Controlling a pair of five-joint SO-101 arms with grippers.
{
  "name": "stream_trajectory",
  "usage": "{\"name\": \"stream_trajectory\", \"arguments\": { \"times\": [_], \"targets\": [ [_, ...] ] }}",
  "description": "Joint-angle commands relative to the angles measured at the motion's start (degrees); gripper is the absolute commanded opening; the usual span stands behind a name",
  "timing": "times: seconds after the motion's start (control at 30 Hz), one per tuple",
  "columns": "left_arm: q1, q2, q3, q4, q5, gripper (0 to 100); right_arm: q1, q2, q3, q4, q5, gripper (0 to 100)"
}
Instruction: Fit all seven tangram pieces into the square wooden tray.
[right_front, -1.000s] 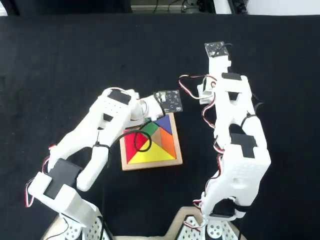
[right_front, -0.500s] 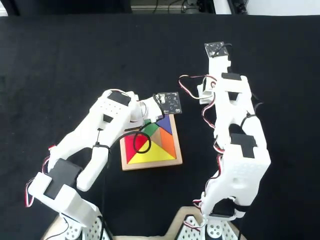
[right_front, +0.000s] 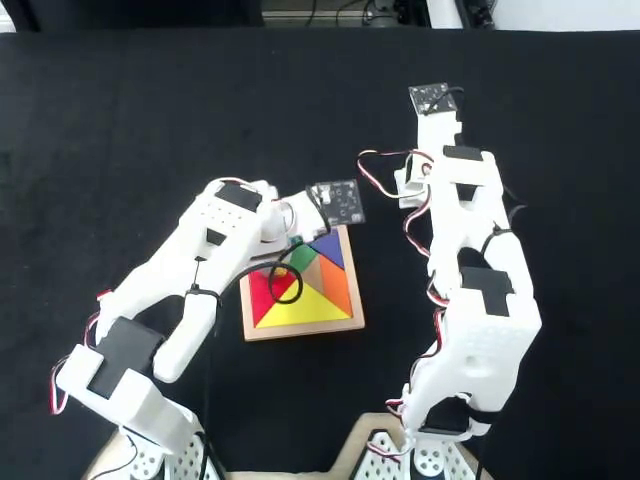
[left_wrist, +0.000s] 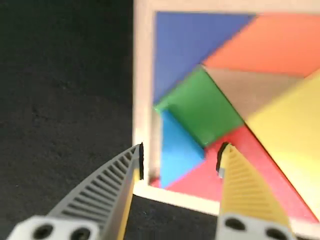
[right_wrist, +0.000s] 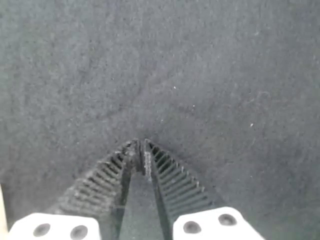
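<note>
Over the far left corner of the square wooden tray (left_wrist: 142, 75), the left gripper (left_wrist: 181, 152) is held with its jaws spread apart and nothing gripped between them. One fingertip is seen above the tray's rim, the other above the red piece (left_wrist: 200, 182), and the light blue triangle (left_wrist: 177, 150) is framed between them. That triangle is lodged in the corner against the green square (left_wrist: 202, 107), with a sliver of bare wood left along the rim. Dark blue (left_wrist: 195, 45), orange (left_wrist: 270, 40), brown (left_wrist: 255, 90) and yellow (left_wrist: 295, 130) pieces are seated inside as well.

From the high view, the tray (right_front: 300, 330) is found on the black cloth (right_front: 120, 120) between the arms, under the left arm (right_front: 190, 270). Well off to the side, the right gripper (right_wrist: 139, 147) is kept pinched together, empty, above bare cloth.
</note>
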Motion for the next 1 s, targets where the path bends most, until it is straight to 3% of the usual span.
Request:
{"name": "stream_trajectory", "arguments": {
  "times": [0.0, 0.17, 0.6, 0.97],
  "targets": [
    [-0.2, -2.0, -1.1, -5.2, 5.3, 26, 0.4, -3.2, -3.8, -0.3, -0.4, 1.1],
    [-0.1, -0.3, -1.2, -8.4, 9.0, 26, 0.4, -3.2, -3.8, -0.3, -0.4, 1.1],
    [-2.2, 7.0, -3.8, -9.5, 8.7, 26, 0.4, -3.2, -3.8, -0.3, -0.4, 1.1],
    [-2.8, 7.0, -11.9, 3.9, 8.6, 26, 0.4, -3.2, -3.8, -0.3, -0.4, 1.1]
  ]
}}
